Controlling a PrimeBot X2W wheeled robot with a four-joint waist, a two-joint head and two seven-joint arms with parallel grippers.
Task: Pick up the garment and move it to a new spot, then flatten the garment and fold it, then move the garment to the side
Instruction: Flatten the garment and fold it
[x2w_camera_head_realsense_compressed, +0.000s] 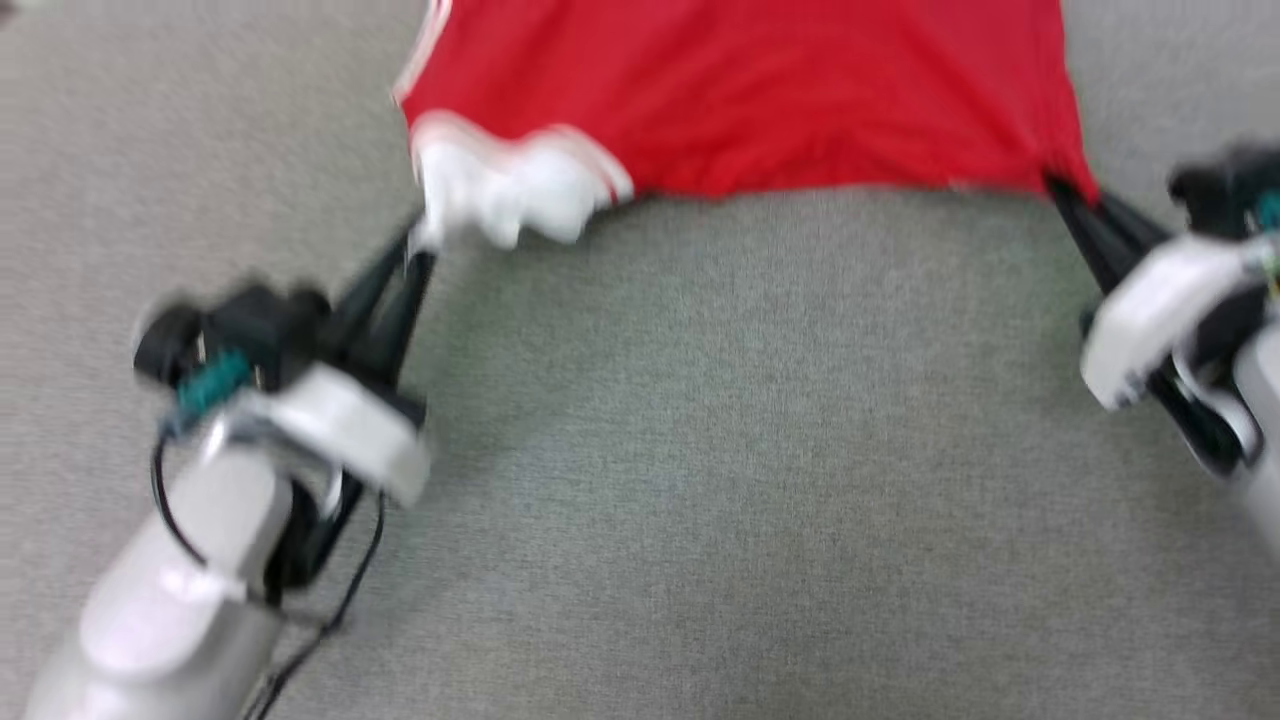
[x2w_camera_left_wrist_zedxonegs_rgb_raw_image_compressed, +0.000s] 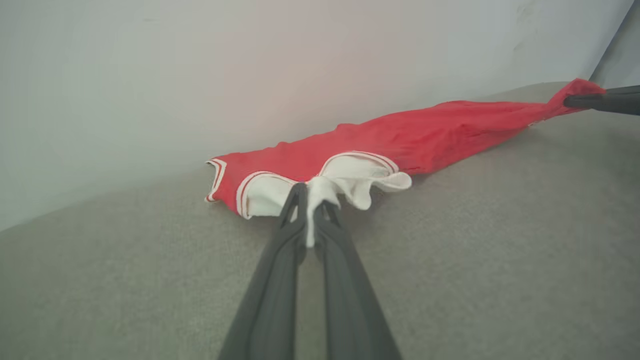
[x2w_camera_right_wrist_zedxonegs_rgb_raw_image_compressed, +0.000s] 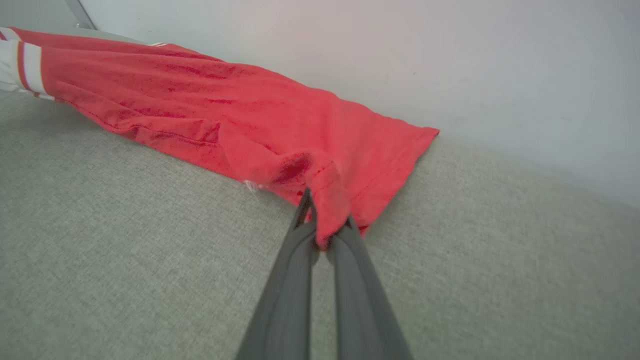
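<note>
The garment (x2w_camera_head_realsense_compressed: 760, 90) is a red jersey with a white, striped-trim sleeve, its near side held up off the grey fabric surface at the top of the head view. My left gripper (x2w_camera_head_realsense_compressed: 418, 240) is shut on the white sleeve (x2w_camera_left_wrist_zedxonegs_rgb_raw_image_compressed: 345, 180) at the near left corner. My right gripper (x2w_camera_head_realsense_compressed: 1062, 190) is shut on the red hem corner (x2w_camera_right_wrist_zedxonegs_rgb_raw_image_compressed: 330, 210) at the near right. The near edge is stretched between both grippers. In the left wrist view the garment (x2w_camera_left_wrist_zedxonegs_rgb_raw_image_compressed: 425, 135) runs away to the right, where the other gripper's fingers (x2w_camera_left_wrist_zedxonegs_rgb_raw_image_compressed: 600, 100) pinch its far corner.
The grey fabric surface (x2w_camera_head_realsense_compressed: 700, 480) stretches wide in front of the garment. A pale wall (x2w_camera_right_wrist_zedxonegs_rgb_raw_image_compressed: 450, 60) rises just behind the garment's far edge in both wrist views.
</note>
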